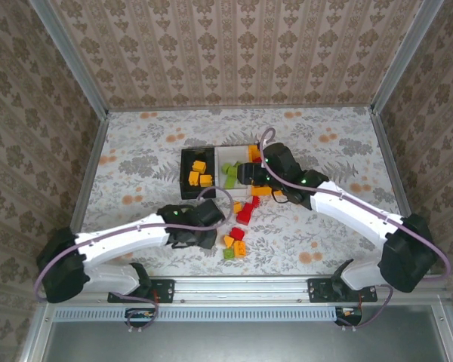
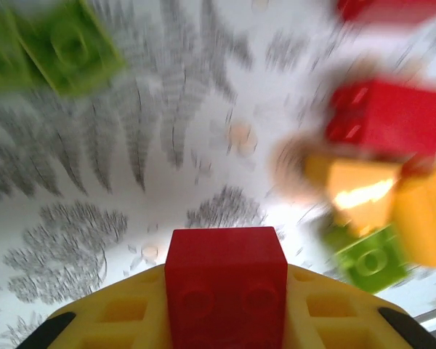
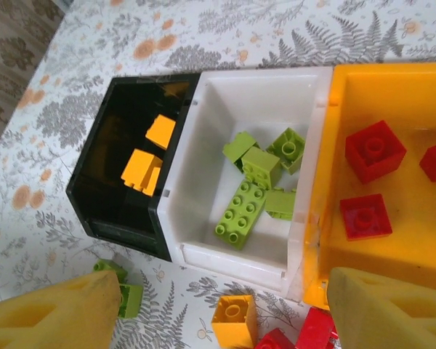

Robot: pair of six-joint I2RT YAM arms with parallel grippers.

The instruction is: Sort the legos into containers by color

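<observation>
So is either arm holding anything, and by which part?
The left gripper is shut on a red brick, pinched by its two opposite sides. The right gripper is open, holding nothing.

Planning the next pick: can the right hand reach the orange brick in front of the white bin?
Probably yes: the right hand hangs open near the orange brick, which lies uncovered beside red bricks.

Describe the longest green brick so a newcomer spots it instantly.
Start at the white plastic bin, middle of the three-bin row. Among its light green toy bricks, the long eight-stud brick lies studs-up by the robot-side wall; its neighbours are shorter.
</observation>
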